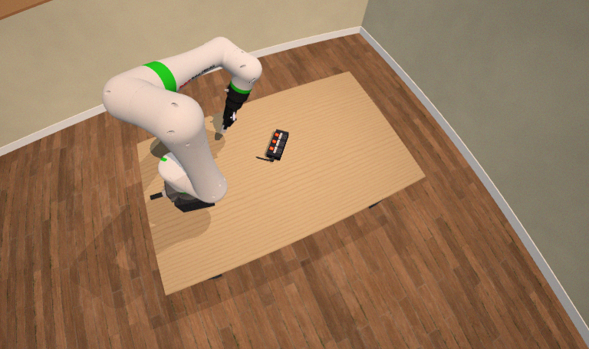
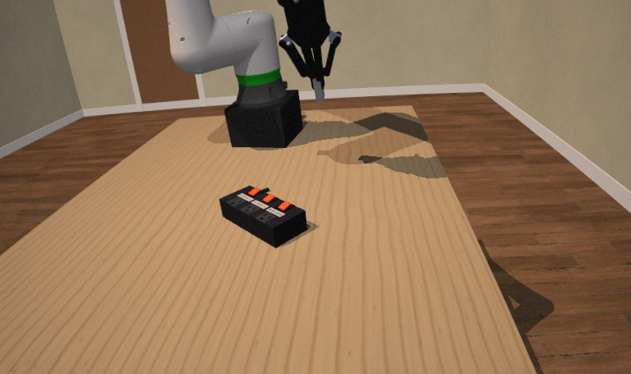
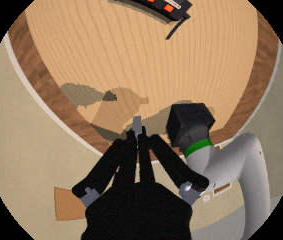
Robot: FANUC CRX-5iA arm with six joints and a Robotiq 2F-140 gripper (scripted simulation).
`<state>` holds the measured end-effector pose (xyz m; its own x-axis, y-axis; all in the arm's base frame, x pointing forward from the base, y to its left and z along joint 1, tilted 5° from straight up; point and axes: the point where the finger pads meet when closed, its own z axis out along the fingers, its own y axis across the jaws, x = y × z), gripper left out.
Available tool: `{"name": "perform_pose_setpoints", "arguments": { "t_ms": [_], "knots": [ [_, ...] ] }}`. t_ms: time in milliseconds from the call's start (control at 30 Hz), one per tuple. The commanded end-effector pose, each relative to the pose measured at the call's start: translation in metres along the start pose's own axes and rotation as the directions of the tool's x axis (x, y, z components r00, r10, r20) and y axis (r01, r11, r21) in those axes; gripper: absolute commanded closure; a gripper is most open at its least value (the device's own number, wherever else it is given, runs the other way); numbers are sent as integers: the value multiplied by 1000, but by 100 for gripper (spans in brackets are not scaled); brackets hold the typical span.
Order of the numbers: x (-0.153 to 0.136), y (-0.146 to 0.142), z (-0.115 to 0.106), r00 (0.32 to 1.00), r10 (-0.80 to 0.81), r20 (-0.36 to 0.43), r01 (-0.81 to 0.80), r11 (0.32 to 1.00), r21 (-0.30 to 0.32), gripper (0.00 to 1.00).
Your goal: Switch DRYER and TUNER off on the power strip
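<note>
The strip (image 2: 263, 214) lies flat on the tabletop (image 2: 139, 305), near its middle and well apart from the hand (image 2: 318, 92), which hangs above the tabletop's far edge beside the arm's base (image 2: 239, 135). The hand's fingers are pressed together on nothing, forming one narrow tip.

The strip sits right way up: three orange switches (image 2: 269, 198) run along its top beside white label strips, with sockets in front of them. A short cord stub (image 1: 261, 157) sticks out of one end.

It looks like a rigid, boxy plastic body, probably light enough to skid or tip if pushed sideways. Since it needs no turning over, no grasp seems called for; pressing straight down on a rocker's raised end with the closed tip should do.

The labels are too small to read, so which switches are DRYER and TUNER cannot be told. Red lettering on the arm's forearm (image 1: 197, 75) is likewise illegible.
</note>
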<state>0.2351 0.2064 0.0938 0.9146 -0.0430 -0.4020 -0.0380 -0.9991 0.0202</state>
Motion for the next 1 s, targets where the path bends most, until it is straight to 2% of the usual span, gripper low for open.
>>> {"name": "perform_pose_setpoints", "arguments": {
  "t_ms": [0,33,133,167,233,267,400,967],
  "knots": [
    [49,8,2,992,62,-111,-59,998,30,100],
    [76,15,-2,975,104,-195,-95,994,56,100],
    [83,17,-2,975,104,-195,-95,994,56,100],
    [111,25,-8,955,136,-263,-119,990,79,100],
    [111,25,-8,955,136,-263,-119,990,79,100],
    [132,31,-14,936,158,-314,-134,986,98,100],
    [154,39,-21,912,181,-369,-146,982,120,100],
    [158,40,-22,907,184,-379,-148,981,124,100]
  ]
}}
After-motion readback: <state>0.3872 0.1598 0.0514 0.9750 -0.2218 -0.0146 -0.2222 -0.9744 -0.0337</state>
